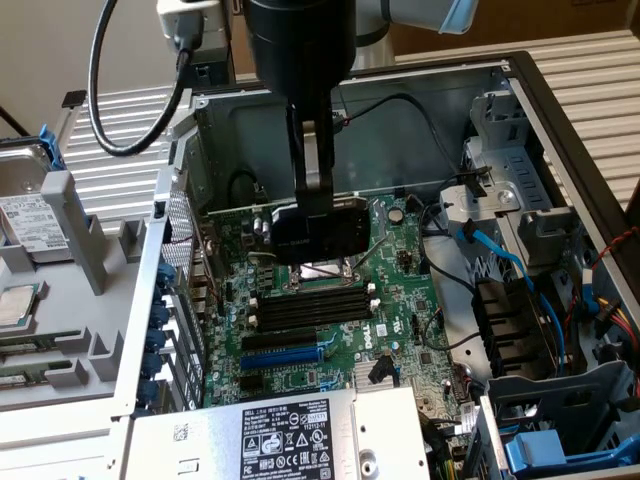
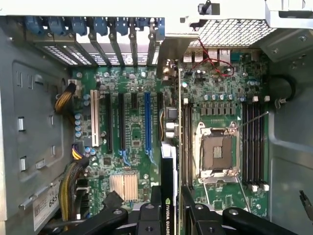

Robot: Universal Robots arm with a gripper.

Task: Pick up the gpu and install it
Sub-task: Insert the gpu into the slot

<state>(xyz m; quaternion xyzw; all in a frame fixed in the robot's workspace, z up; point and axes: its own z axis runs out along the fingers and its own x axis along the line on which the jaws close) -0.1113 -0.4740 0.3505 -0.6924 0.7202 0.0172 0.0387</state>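
the hand [image 1: 315, 205] is clamped on the gpu [image 1: 325, 235], holding it edge-down above the motherboard [image 1: 345, 345] inside the open case. the card's long axis runs parallel to the blue slot [image 2: 146, 122], and it seems to hang between that slot and the cpu socket [image 2: 215, 152].

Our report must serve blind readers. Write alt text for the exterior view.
The gripper holds the gpu over the green motherboard inside an open computer case. Black memory slots and a blue slot lie nearer the camera, with a labelled power supply in front.
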